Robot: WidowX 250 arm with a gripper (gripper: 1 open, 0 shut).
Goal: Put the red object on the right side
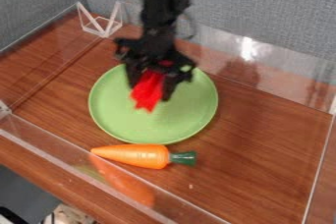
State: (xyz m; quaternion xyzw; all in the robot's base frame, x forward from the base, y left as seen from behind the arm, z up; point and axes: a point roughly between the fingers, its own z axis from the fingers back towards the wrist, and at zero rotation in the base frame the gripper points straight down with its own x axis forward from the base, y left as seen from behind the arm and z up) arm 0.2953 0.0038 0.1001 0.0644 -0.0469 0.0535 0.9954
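Note:
The red object is a bright red cloth, hanging upright and slightly tilted between the black fingers of my gripper, which is shut on its upper end. It is lifted just above the green plate, over the plate's middle. The arm rises straight up from the gripper toward the top of the picture. The image is a little motion-blurred.
An orange carrot with a green tip lies on the wooden table in front of the plate. Clear plastic walls border the table at the front, right and back. A white wire stand sits at the back left.

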